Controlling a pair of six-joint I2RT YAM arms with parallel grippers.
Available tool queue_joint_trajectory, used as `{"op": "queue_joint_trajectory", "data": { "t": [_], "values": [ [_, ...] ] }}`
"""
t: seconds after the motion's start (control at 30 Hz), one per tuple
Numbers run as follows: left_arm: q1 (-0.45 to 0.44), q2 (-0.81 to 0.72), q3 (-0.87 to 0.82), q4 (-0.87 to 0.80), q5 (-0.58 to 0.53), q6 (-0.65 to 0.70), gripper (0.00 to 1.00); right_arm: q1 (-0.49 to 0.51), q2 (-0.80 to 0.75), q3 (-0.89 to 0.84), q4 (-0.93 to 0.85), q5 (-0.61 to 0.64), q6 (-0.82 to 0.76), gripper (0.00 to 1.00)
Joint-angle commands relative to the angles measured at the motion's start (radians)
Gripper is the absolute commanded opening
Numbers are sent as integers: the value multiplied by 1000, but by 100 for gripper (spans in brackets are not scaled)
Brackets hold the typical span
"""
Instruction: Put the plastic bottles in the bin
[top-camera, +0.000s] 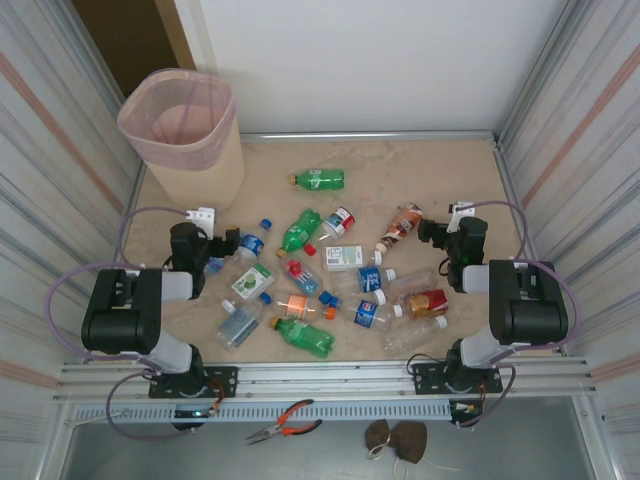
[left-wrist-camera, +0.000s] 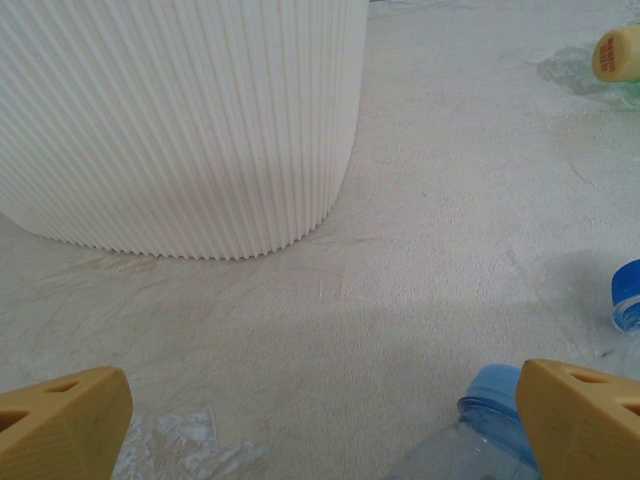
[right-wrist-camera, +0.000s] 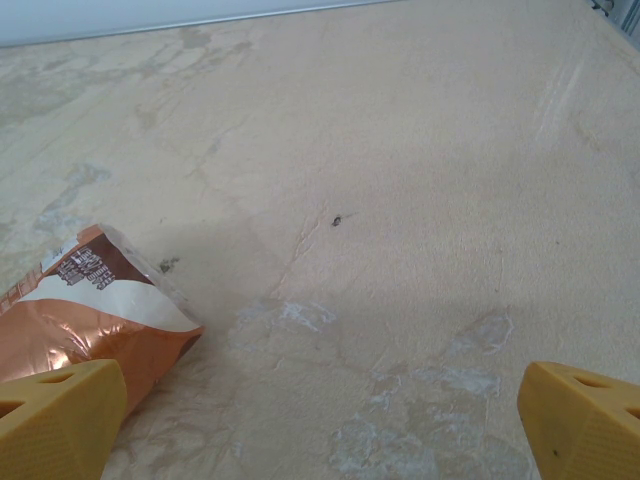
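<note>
Work looks barely begun — the plastic bottles (top-camera: 318, 179) all lie scattered on the table (top-camera: 440, 170), and none is visible inside the bin (top-camera: 205, 175) at the far-left corner. Left gripper (top-camera: 228, 243) hovers spread beside a blue-capped clear bottle (left-wrist-camera: 485, 395); right gripper (top-camera: 432, 230), jaws also wide, sits near a copper-labelled bottle (right-wrist-camera: 90, 310) — neither holds anything.

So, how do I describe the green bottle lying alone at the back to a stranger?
Start at the beige bin with the pink liner in the far left corner. Right of it a green bottle lies on its side, yellow cap toward the bin. It alone lies apart from the other bottles, nearest the back wall.
</note>
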Motion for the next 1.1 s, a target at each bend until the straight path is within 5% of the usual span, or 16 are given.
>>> {"op": "queue_joint_trajectory", "data": {
  "t": [0.0, 0.23, 0.5, 0.9, 1.07],
  "values": [
    [-4, -1, 14, 27, 9, -11, 99, 3, 5, -2, 10, 10, 6, 99],
    [-13, -7, 8, 36, -29, -14, 99, 5, -18, 18, -42, -12, -4, 99],
    [-46, -129, 54, -155, -113, -16, 99, 6, -107, 54, -177, 24, 14, 99],
    [-71, -335, 278, -910, -274, -143, 99, -11, -262, 300, -815, 82, 205, 99],
    [-74, -308, 408, -1230, -229, -166, 98, -30, -263, 371, -981, -41, 233, 99]
  ]
}}
